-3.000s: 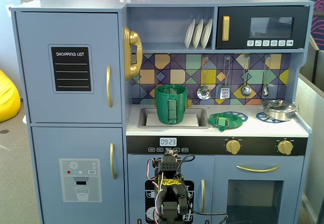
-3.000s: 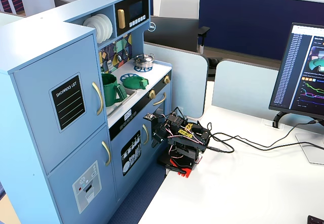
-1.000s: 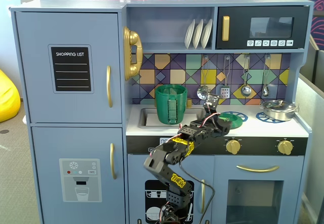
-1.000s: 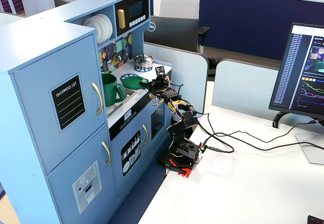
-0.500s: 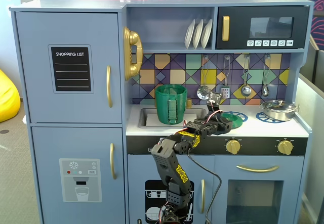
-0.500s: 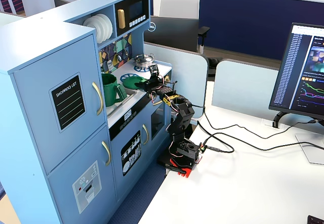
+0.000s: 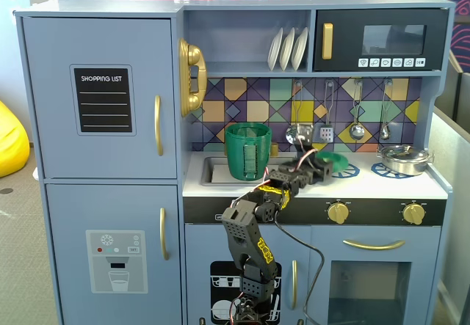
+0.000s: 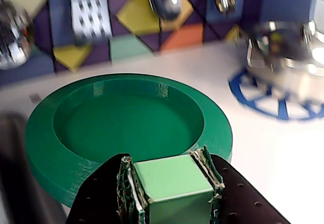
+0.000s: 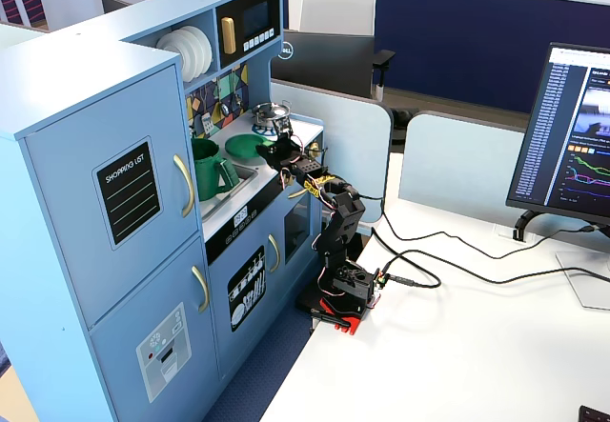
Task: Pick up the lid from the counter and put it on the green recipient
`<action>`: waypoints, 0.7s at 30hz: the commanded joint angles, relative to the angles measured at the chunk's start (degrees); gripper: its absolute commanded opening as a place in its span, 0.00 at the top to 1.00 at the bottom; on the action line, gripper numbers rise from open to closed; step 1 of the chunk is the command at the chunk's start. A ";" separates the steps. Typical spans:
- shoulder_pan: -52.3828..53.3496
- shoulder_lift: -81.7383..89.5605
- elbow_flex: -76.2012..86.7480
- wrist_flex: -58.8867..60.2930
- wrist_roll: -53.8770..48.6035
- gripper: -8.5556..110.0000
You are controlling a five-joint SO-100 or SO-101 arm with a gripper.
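Note:
The lid (image 8: 126, 118) is a flat round dark-green disc with a recessed middle. It lies at counter height, right of the sink, in both fixed views (image 7: 341, 163) (image 9: 248, 144). My gripper (image 8: 166, 159) is shut on a light-green block-shaped knob (image 8: 169, 178) at the lid's near edge, one black jaw on each side. It also shows in both fixed views (image 7: 323, 166) (image 9: 271, 148). The green recipient (image 7: 248, 151) (image 9: 206, 165), a tall dark-green pot, stands open-topped in the sink, left of the gripper in a fixed view.
A silver metal pot (image 7: 402, 158) (image 8: 291, 57) sits on a blue burner ring (image 8: 273, 100) at the counter's right. Utensils (image 7: 357, 112) hang on the tiled back wall. A shelf with white plates (image 7: 288, 48) and a microwave (image 7: 382, 40) overhang the counter.

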 commanded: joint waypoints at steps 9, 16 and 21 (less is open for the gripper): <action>-11.07 3.08 -32.52 20.30 1.23 0.93; -19.78 4.04 -39.20 31.99 1.23 0.93; -23.64 4.31 -38.14 33.31 1.32 0.93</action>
